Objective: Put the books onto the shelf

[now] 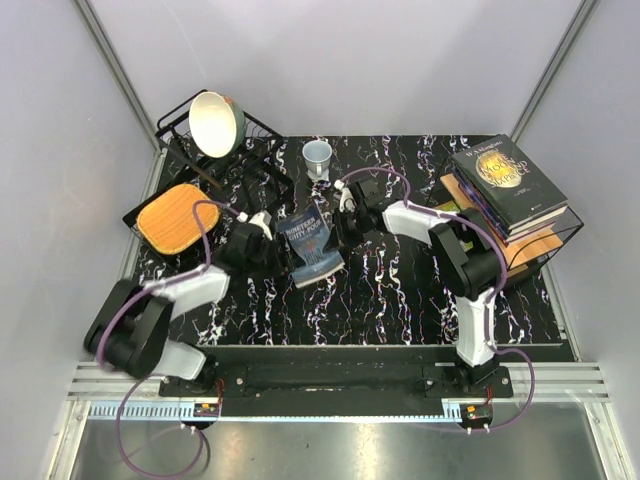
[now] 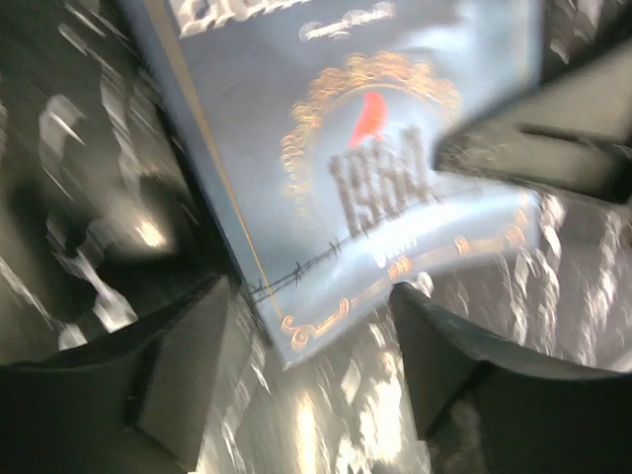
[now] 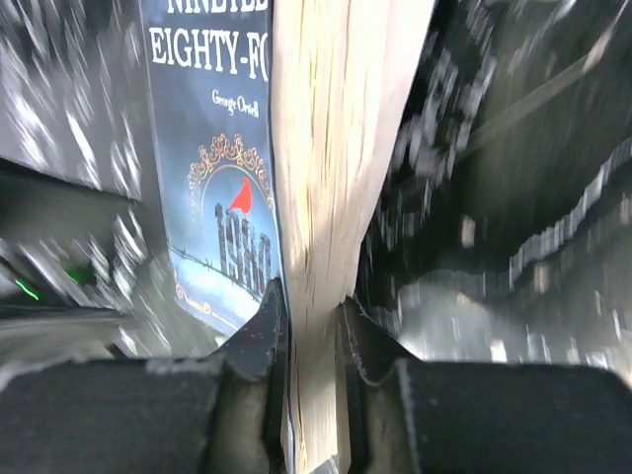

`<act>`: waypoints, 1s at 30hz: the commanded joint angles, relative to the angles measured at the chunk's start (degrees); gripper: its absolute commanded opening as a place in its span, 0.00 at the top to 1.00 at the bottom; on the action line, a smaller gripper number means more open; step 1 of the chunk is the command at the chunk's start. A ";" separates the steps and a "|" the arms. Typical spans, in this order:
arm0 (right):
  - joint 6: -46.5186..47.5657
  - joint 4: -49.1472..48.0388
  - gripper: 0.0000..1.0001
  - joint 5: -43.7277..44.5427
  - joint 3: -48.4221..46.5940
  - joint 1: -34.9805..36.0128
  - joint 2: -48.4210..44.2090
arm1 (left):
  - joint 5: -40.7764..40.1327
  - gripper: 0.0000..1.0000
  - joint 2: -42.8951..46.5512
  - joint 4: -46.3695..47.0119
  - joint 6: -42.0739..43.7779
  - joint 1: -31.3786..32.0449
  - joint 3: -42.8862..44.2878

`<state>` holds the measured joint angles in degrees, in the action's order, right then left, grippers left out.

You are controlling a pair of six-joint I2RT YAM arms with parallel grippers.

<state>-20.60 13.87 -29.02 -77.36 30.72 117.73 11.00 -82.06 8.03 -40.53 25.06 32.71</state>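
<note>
The right jaws are pinching the Nineteen Eighty-Four paperback (image 3: 212, 148) by its page edge. It sits mid-bench (image 1: 400, 290) between the two arms and seems tipped up on one side. The left jaws stand spread around its lower corner, apparently not gripping it. This looks like the pick-up step. Next, the right arm needs to lay the book down flat mid-bench. On the shelf (image 1: 535, 248) on the right, a stack of books (image 1: 510, 178) already lies on top.
</note>
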 commanded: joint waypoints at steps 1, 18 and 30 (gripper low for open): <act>29.31 18.99 1.00 1.88 -0.69 0.57 -10.03 | 2.27 0.18 15.77 -5.03 4.56 0.25 -0.89; 62.78 50.81 1.00 -17.83 -2.97 0.13 -25.79 | 24.32 0.01 39.86 -19.19 10.74 -3.88 -3.09; 63.40 52.05 1.00 -21.25 0.10 -0.66 -33.09 | 33.29 0.01 49.98 -23.14 5.20 -3.88 -3.80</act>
<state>41.45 65.08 -43.24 -76.16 30.85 88.03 39.05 -33.63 -14.66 -33.69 21.26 28.73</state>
